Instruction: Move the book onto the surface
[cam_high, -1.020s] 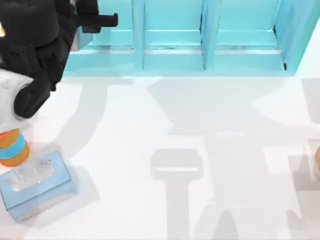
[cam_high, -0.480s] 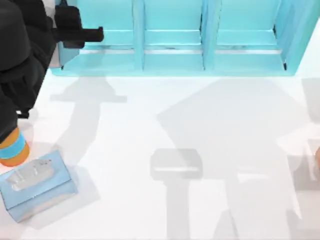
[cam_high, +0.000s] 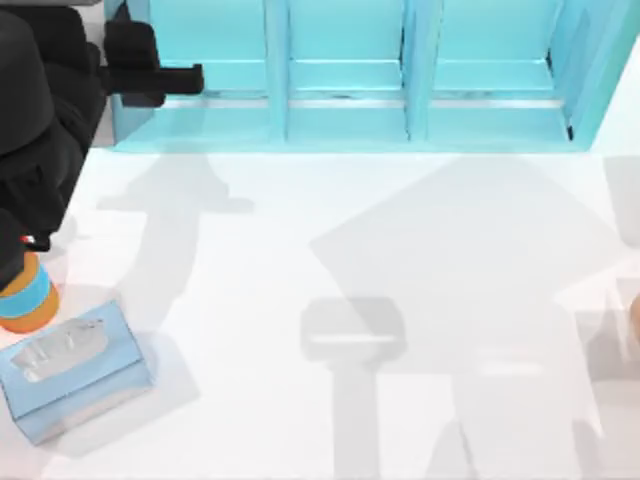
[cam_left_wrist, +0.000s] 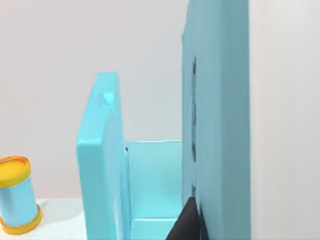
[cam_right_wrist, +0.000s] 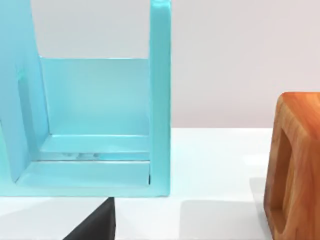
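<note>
Frankly, we cannot tell the book from the shelf's (cam_high: 345, 120) blue walls. We judge that it stands in the leftmost compartment, where the left claw (cam_high: 160, 75) reaches in. Whether that claw is open or holds anything, we cannot tell. The step looks like reach and grasp. Next we need a firm grip, then a carry out onto the tabletop (cam_high: 300, 230). The right arm idles at the right.

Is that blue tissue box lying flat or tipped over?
Lying flat: the tissue box rests on the white tabletop with its clear slot facing up, beside the orange-and-blue can.
</note>
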